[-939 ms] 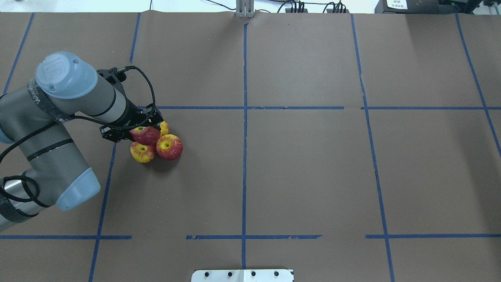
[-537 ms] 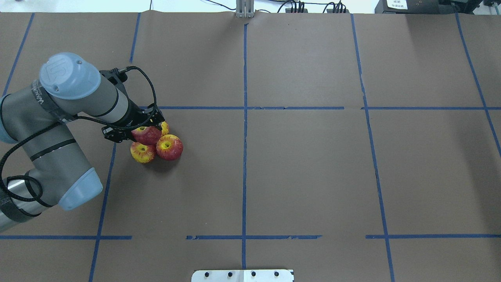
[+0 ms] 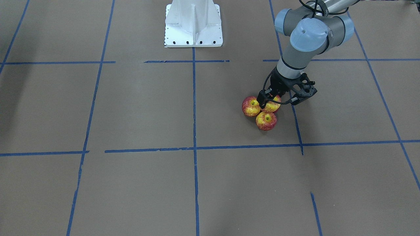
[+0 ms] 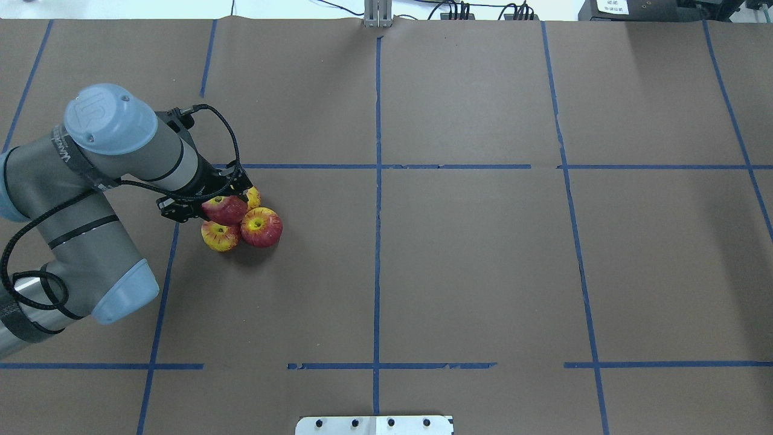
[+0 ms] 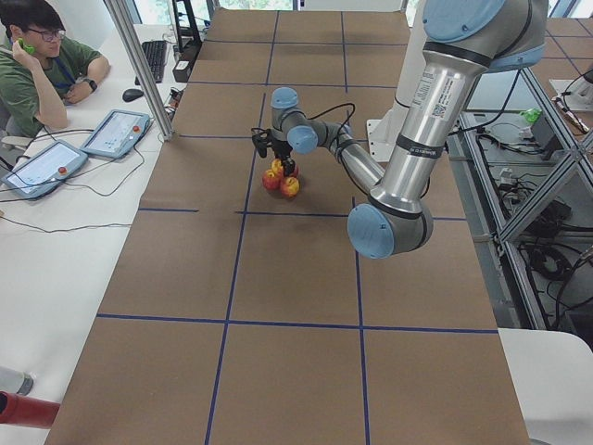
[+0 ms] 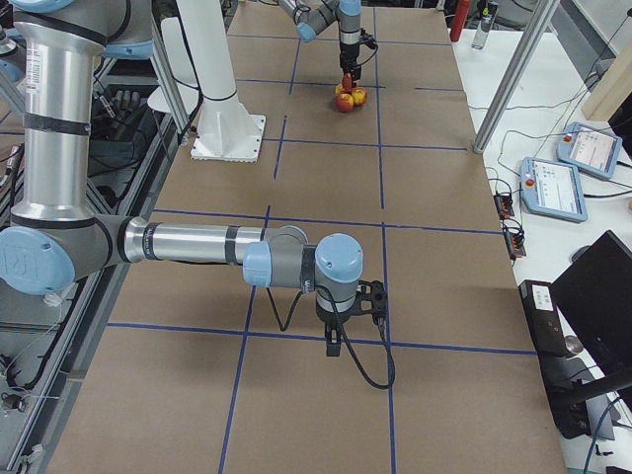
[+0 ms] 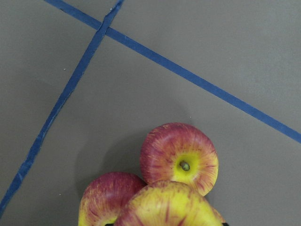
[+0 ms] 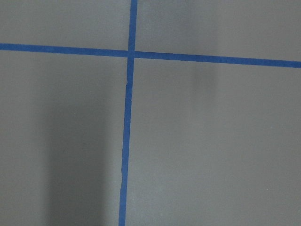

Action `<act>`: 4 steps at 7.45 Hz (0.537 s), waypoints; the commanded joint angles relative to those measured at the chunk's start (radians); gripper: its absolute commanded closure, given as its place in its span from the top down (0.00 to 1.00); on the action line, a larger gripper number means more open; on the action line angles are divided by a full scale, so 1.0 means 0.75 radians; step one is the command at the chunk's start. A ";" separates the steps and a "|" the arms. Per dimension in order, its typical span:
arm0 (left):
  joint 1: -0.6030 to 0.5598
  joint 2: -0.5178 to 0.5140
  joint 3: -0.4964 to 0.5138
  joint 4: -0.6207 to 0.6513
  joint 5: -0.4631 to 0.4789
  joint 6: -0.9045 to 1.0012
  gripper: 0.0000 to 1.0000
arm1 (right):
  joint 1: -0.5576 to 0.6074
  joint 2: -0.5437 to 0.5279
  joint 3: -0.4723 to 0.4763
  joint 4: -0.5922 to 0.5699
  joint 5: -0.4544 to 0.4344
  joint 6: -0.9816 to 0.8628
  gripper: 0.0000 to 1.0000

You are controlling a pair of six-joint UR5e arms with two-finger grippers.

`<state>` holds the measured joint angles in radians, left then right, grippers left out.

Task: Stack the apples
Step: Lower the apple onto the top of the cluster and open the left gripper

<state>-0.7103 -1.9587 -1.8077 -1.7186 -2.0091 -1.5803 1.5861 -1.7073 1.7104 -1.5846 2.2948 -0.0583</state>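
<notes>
**Front-facing view.** The left gripper (image 3: 275, 102) stands over a tight cluster of apples on the table (image 3: 131, 108). Its jaws are set wide around the upper apple (image 3: 271, 106). Two lower apples (image 3: 266, 121) show clearly below it, touching each other, and a red sliver behind is a third. The cluster lies just beside a blue tape line (image 3: 297, 127), well apart from the white robot base (image 3: 193, 23). Bare paper surrounds it on every side.

**Overhead view.** The upper apple sits above the meeting point of three lower apples, which touch one another. Whether it rests on them cannot be told. The table's far edge is well apart from the cluster.

**Exterior left view.** The cluster lies far down the table, about mid-width. An operator (image 5: 42, 65) and two tablets (image 5: 116, 133) occupy the white bench along the table's long edge.

**Exterior right view.** The right gripper (image 6: 333, 346) hangs over bare paper at the near end, well apart from the apples. Its jaws are wide open.

**Left wrist view.** The upper apple fills the bottom edge, over two lower apples.

**Right wrist view.** Only paper and a tape crossing.
</notes>
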 commanded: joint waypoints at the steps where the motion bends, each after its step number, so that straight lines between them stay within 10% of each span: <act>1: 0.000 0.002 0.001 -0.001 0.002 -0.020 0.39 | 0.000 0.000 0.000 0.000 0.000 0.000 1.00; 4: 0.000 0.002 0.011 0.001 0.002 -0.022 0.63 | 0.000 0.000 0.000 0.000 0.000 0.000 1.00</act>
<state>-0.7103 -1.9574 -1.8048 -1.7182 -2.0080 -1.5963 1.5861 -1.7073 1.7104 -1.5846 2.2949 -0.0582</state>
